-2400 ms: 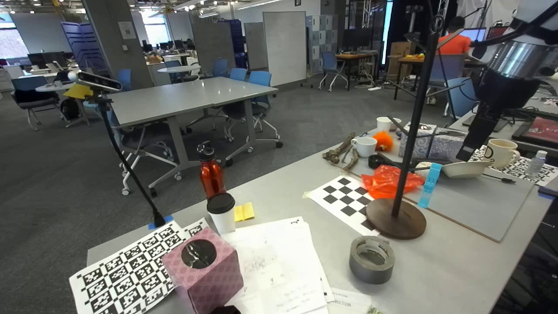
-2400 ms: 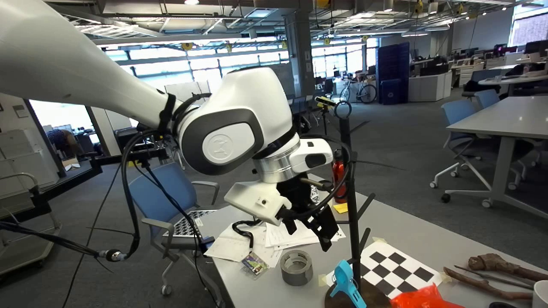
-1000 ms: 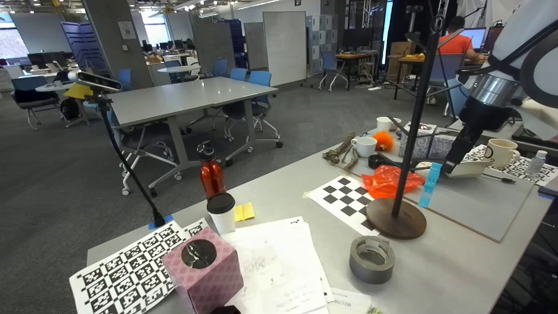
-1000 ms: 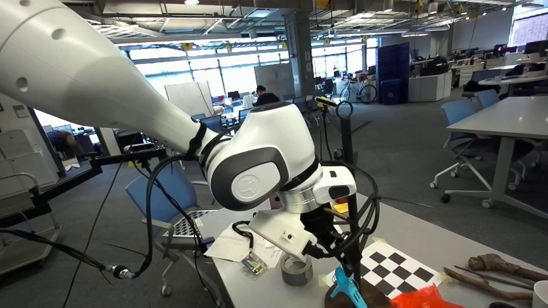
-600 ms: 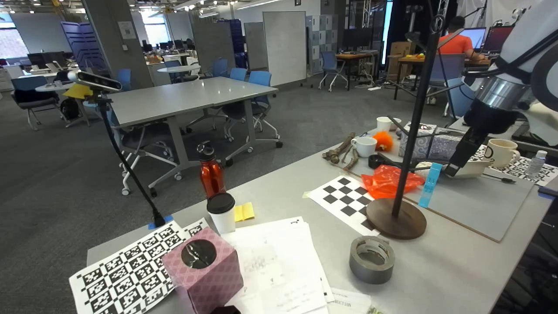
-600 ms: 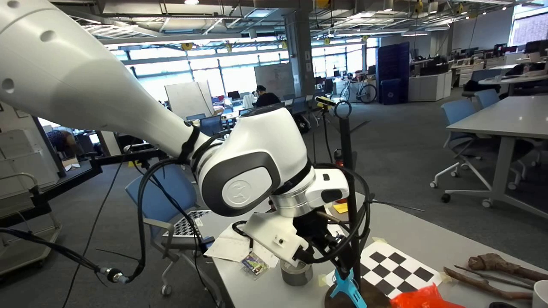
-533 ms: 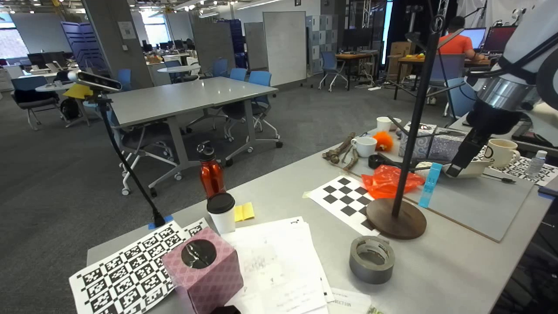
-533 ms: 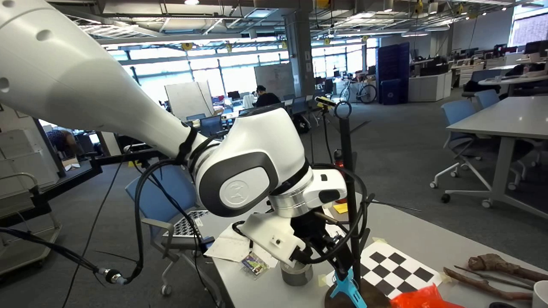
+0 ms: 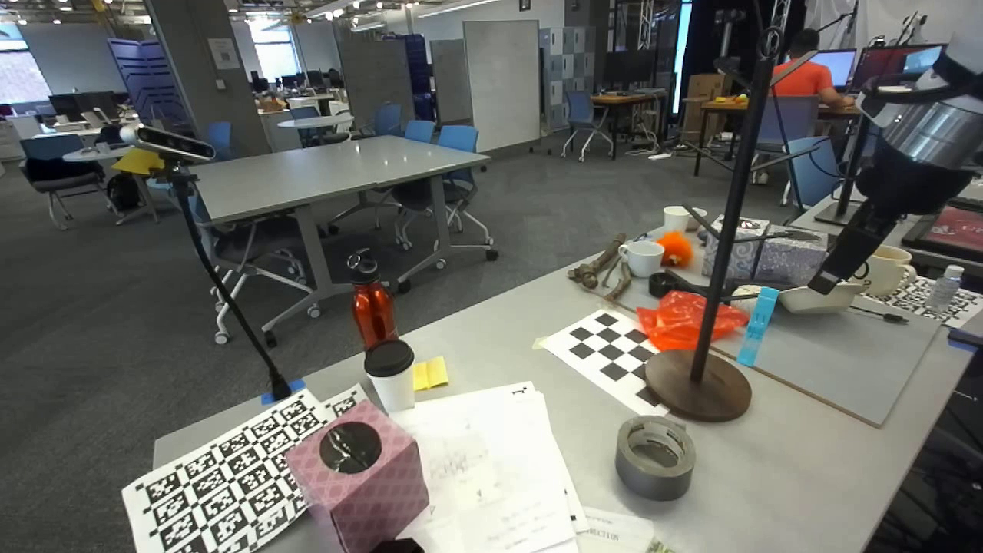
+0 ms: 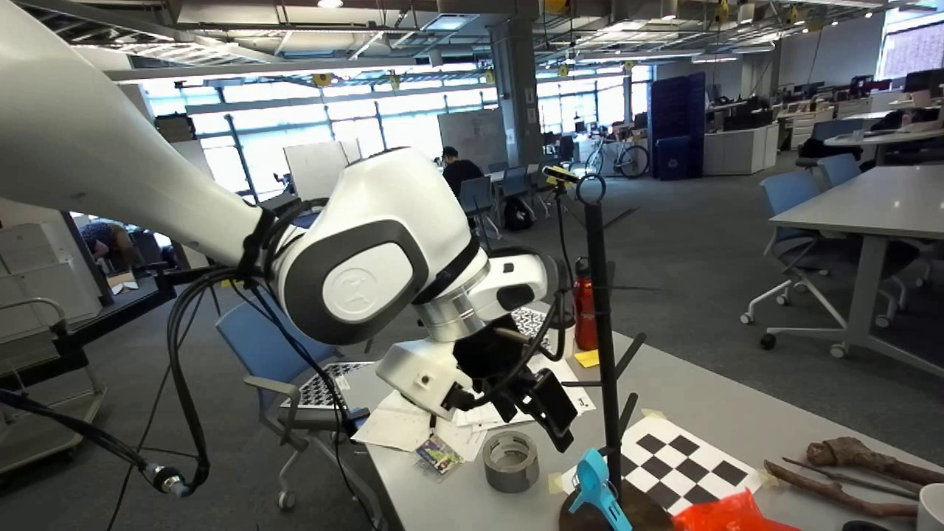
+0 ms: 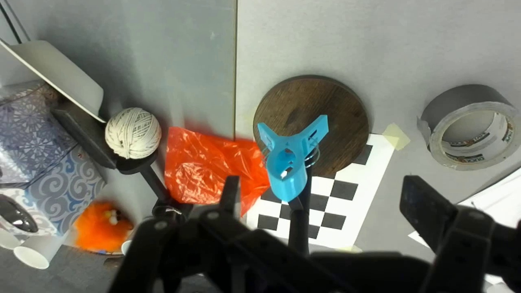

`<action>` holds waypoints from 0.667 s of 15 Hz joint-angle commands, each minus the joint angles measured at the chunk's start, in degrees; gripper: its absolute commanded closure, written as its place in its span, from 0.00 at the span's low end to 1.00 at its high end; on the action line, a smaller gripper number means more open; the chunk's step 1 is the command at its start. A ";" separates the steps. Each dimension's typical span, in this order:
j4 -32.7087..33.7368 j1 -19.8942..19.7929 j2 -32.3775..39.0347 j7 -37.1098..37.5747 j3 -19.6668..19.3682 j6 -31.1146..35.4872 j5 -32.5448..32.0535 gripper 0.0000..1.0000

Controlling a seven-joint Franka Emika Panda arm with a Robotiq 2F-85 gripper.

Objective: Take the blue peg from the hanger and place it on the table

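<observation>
Fingers [image 11: 425, 213] stand wide apart, a broad gap between their dark tips in the wrist view. Past that gap shows the blue peg [image 11: 289, 186], nearer one tip than the other; in both exterior views the fingers hang near it but clear of it. It sits on the hanger [image 9: 733, 207], just beside the dark upright pole [image 10: 602, 324], leaning slightly, above the round wooden base [image 11: 333, 110]. Behind the fingers, the white arm [image 10: 391, 192] fills the upper left of an exterior view.

Around the hanger spreads the pale worktop [image 9: 783, 476]. The base partly covers a checkerboard sheet [image 11: 342, 190], and crumpled orange-red plastic [image 11: 211, 171] lies over the sheet's edge and across the border of a grey board [image 11: 175, 53]. Near the base, a grey tape roll [image 11: 456, 99] lies flat. On the plastic's other side, a ball of string [image 11: 133, 133] rests close to a pale dish [image 11: 61, 69].

Farther out are two patterned boxes [image 9: 737, 250], a white cup [image 9: 642, 259] with an orange fluffy thing [image 9: 675, 250] just beside it, and some sticks [image 9: 589, 274]. Well apart from these, toward the opposite end, printed papers [image 9: 491, 461] lie on the worktop, with a pink tissue box [image 9: 361, 491], a paper cup [image 9: 393, 389] under a black lid [image 9: 388, 355], a red bottle [image 9: 374, 313] and a yellow note [image 9: 430, 373] near them.
</observation>
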 commanded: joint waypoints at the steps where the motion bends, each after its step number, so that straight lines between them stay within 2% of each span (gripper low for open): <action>1: -3.99 -0.71 -4.58 5.89 1.47 1.08 -4.57 0.00; 5: -5.68 -1.81 -4.41 10.84 2.27 2.74 -7.85 0.00; 10: -6.57 -4.31 -0.88 17.25 1.86 9.43 -12.77 0.00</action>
